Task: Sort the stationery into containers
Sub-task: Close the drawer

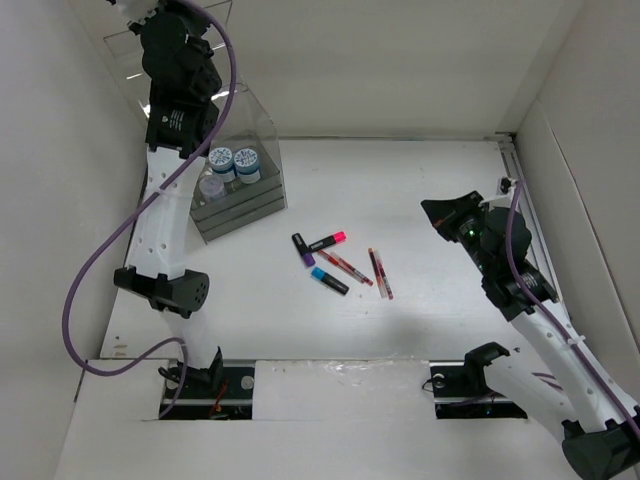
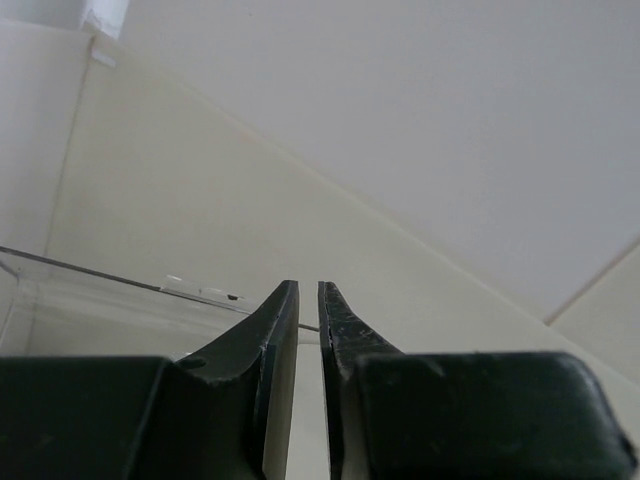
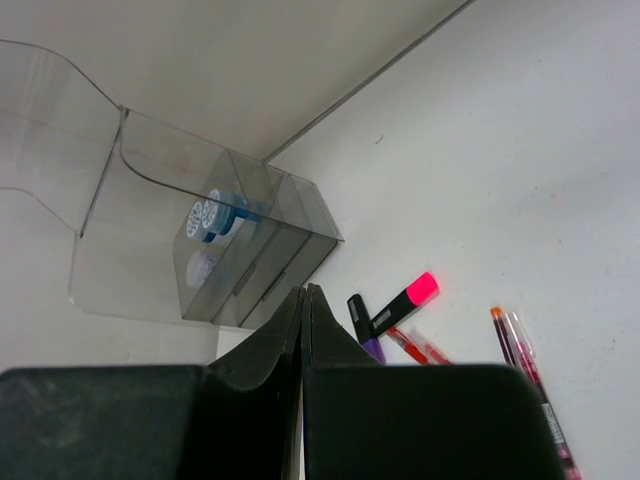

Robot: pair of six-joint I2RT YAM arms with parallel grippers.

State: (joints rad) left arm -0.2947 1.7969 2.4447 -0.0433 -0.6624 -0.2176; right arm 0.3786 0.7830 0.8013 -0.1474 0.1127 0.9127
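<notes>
The clear organizer (image 1: 243,178) stands at the back left with its lid up; two blue-white rolls (image 1: 234,161) sit inside it. At mid-table lie a pink-capped marker (image 1: 328,240), a purple-capped marker (image 1: 303,250), a blue-capped marker (image 1: 330,281) and thin red pens (image 1: 346,267) (image 1: 380,273). My left gripper (image 1: 138,10) is raised high behind the organizer. Its fingers (image 2: 308,288) are all but shut and hold nothing. My right gripper (image 1: 430,209) hovers right of the pens, shut and empty (image 3: 304,290). The right wrist view shows the organizer (image 3: 270,240), the rolls (image 3: 213,213) and the pink marker (image 3: 405,297).
White walls close in the table on the left, back and right. The organizer's raised lid (image 2: 100,275) reaches up near my left gripper. A small fitting (image 1: 507,183) sits at the back right corner. Bare table lies between the pens and my right arm.
</notes>
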